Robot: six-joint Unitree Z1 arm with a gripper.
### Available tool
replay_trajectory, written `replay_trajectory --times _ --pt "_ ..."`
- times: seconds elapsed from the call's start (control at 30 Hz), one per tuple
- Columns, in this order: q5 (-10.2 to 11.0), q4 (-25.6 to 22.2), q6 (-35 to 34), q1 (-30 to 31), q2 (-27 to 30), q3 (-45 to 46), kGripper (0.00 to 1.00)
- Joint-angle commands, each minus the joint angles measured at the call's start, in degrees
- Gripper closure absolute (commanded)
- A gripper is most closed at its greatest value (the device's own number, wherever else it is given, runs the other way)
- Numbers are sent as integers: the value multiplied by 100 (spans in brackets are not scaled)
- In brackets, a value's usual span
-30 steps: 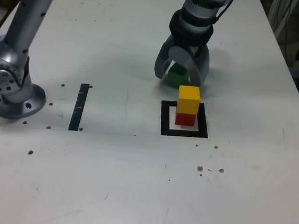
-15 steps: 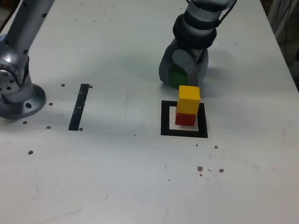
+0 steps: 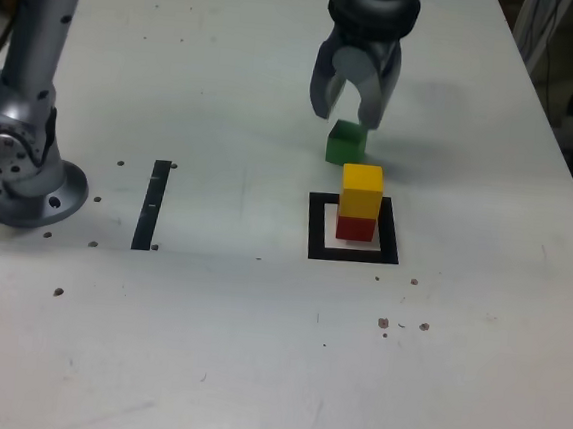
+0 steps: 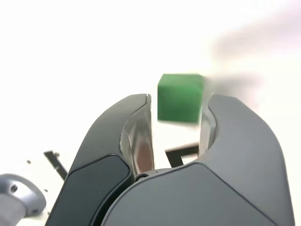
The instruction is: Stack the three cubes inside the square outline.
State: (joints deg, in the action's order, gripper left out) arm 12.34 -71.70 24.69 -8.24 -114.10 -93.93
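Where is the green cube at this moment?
In the exterior view the green cube lies on the table just behind the yellow cube, outside the square outline, with the open gripper just above it.

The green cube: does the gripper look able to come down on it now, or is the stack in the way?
Probably yes. The gripper hangs open just above the green cube, nothing between them. The yellow cube on the red cube stands apart, nearer the camera.

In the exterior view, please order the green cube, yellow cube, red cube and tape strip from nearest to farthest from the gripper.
1. Green cube, just below the gripper.
2. Yellow cube, atop the stack.
3. Red cube, under it.
4. Tape strip, far toward the view's left.
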Motion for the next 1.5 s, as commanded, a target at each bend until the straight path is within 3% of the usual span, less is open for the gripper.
replay_trajectory --times 0.0,0.17,0.37,0.67,0.9,1.47 --pt "104 -422 -213 149 187 -285 84" --pt "272 -1338 -840 763 481 -1064 85" --pt "152 -1823 -1739 1510 493 -1675 85" --pt "-312 -1853 -2951 1958 296 -1571 85" --pt "-365 -1811 -3369 2040 248 -1481 85" --pt "-495 -1438 -3405 2045 -15 -1297 85"
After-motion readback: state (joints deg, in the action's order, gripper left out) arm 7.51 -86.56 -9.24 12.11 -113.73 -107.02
